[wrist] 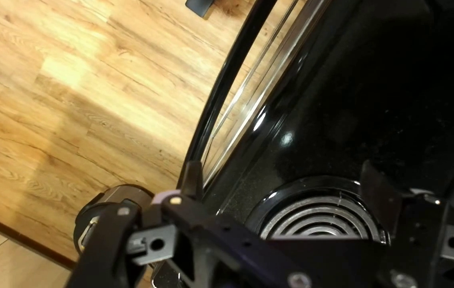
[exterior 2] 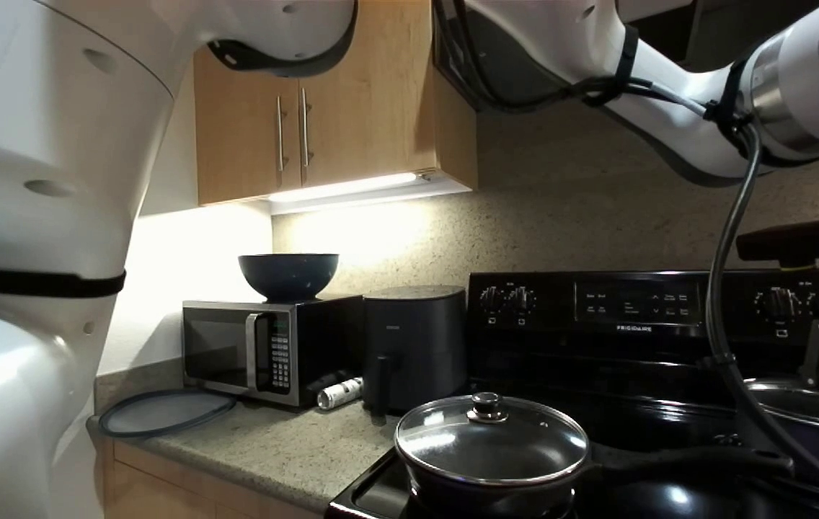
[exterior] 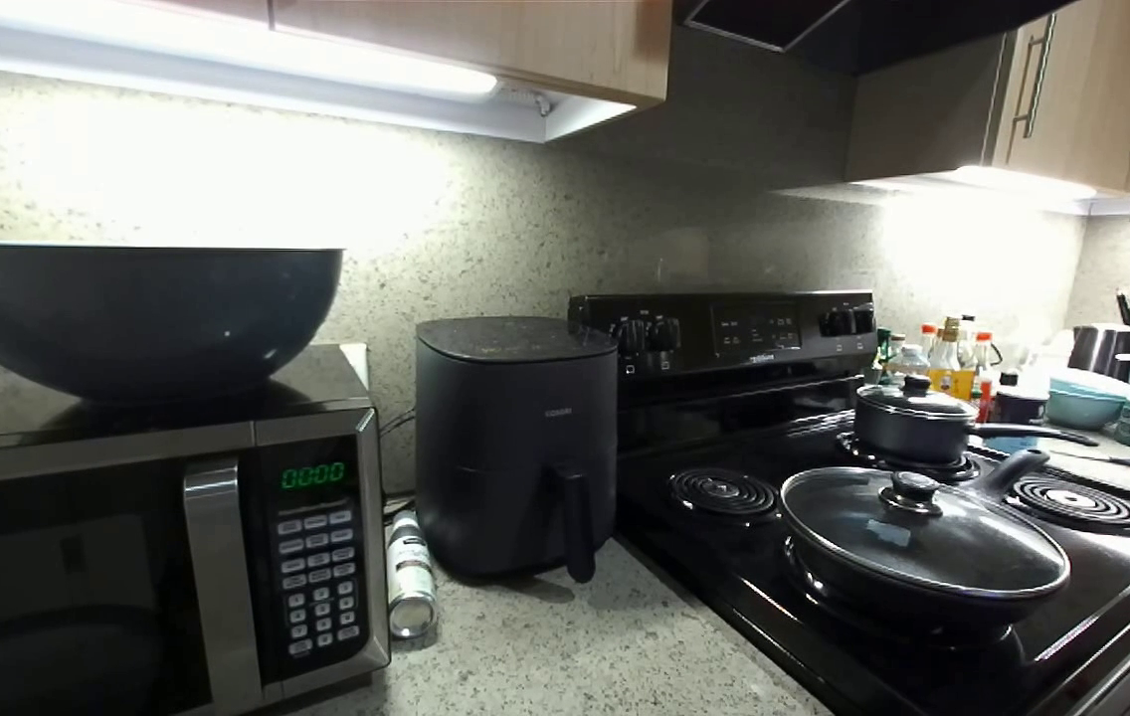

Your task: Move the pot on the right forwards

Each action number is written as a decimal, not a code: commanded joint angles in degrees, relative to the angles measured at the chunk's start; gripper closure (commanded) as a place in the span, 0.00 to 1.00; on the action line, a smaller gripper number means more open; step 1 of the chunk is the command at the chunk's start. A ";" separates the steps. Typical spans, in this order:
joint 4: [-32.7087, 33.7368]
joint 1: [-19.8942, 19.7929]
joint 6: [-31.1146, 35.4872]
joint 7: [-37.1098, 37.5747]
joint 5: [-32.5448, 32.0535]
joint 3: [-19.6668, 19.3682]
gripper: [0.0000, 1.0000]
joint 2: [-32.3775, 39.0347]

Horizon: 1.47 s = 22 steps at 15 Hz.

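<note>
"Wrist view: can anything be seen in the hand [wrist: 285, 180]?"

"Nothing is held. The fingers [wrist: 379, 196] are spread wide, and below them a coil [wrist: 323, 222] is seen near the front edge of the stove [wrist: 331, 120]."

"And where is the pot [exterior: 911, 438] found?"

"In an exterior view it is seen toward the stove's back edge, farther from the air fryer [exterior: 515, 447] than the wide pan [exterior: 963, 557]. Its lid [exterior: 921, 404] is on. In the wrist view it cannot be made out for certain."

"Which step is in hand, then?"

"The approach, as it would be judged; no grip has yet been made."

"What is called for next?"

"The hand would need to be taken toward the handle [exterior: 1033, 432], lowered around it and pressed together. The pot should then, presumably, be drawn toward the front edge, onto that coil, and be kept level so that the lid is not tipped off."
</note>
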 commanded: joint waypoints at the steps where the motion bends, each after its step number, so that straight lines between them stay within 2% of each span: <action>1: 4.30 -1.84 3.99 -5.68 -1.07 1.64 0.00 3.87; 4: 9.31 -3.78 6.79 -12.40 -0.79 2.96 0.00 7.92; 6: 13.27 -5.09 6.27 -11.94 0.06 3.70 0.00 10.83; 7: 15.30 -5.18 4.16 -8.83 -0.71 3.55 0.00 12.12; 8: 11.41 -4.80 5.81 -9.37 -1.17 4.08 0.00 9.24; 13: 14.67 -5.71 5.50 -9.14 -1.41 4.48 0.00 12.06; 16: 15.93 -6.10 8.56 -17.19 -5.07 5.86 0.00 13.48; 22: 25.90 -11.17 11.05 -32.65 -4.79 11.71 0.00 20.24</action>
